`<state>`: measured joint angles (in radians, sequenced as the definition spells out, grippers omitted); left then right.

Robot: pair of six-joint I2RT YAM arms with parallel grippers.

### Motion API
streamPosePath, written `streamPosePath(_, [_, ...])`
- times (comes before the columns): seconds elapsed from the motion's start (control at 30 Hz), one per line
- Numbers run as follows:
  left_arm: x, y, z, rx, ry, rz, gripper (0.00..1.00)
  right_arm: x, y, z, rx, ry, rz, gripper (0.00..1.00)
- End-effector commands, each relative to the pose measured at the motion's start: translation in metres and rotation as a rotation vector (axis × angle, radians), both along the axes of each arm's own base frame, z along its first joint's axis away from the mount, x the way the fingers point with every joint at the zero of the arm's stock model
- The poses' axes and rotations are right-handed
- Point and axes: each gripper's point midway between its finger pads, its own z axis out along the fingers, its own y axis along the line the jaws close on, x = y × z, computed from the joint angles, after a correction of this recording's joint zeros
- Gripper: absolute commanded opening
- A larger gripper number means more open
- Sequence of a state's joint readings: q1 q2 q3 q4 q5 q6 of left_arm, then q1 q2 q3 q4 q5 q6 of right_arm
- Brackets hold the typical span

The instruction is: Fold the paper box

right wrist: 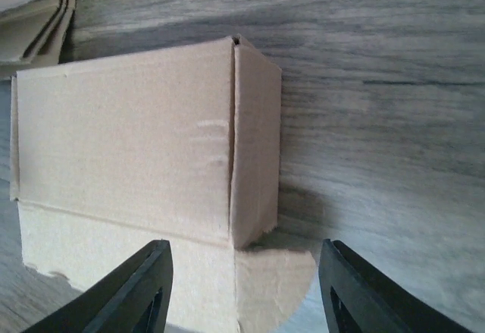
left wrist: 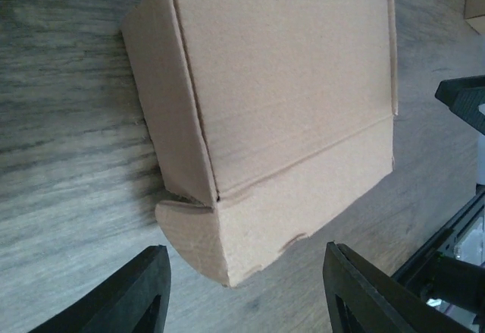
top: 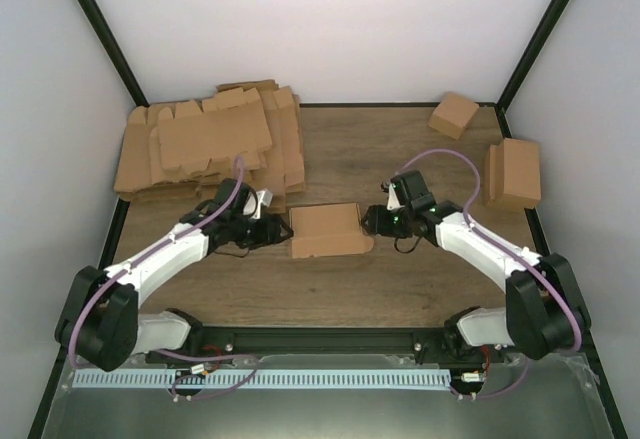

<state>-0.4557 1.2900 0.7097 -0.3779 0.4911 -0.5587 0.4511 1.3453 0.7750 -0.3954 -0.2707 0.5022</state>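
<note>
Left pincer (top: 275,227) and right pincer (top: 372,221) both wide, nothing held, one at each end of the box (top: 325,231)

Left fingers (left wrist: 144,295) stand spread either side of the box's near left corner, apart from the cardboard; right fingers (right wrist: 148,291) stand the same way at its near right corner. The box lies mid-table (top: 400,279) between the two pincers, lid down but front flap still sticking out, a rounded tab showing at each of those corners. Far left lies a heap of blanks (top: 210,144); far right a small box (top: 453,114), and near it at the right edge a bigger box (top: 515,172)
</note>
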Motion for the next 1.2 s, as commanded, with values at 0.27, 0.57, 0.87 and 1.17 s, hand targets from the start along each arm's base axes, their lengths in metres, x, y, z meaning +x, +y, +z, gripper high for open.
streamPosePath(0.27, [-0.029, -0.017, -0.013, 0.02, 0.071, -0.047, 0.49, -0.043, -0.007, 0.004, -0.116, 0.041, 0.05, 0.54])
streamPosePath(0.57, [-0.006, -0.015, -0.012, 0.05, -0.032, 0.005, 0.56, -0.009, 0.011, 0.011, -0.08, -0.095, 0.071, 0.6])
streamPosePath(0.87, [0.028, -0.02, 0.002, 0.035, -0.096, 0.055, 0.54, 0.048, 0.048, 0.049, -0.029, -0.343, 0.238, 0.66])
streamPosePath(1.17, [0.054, -0.013, 0.003, 0.042, -0.121, 0.087, 0.5, 0.1, 0.075, 0.017, 0.041, -0.252, 0.356, 0.81])
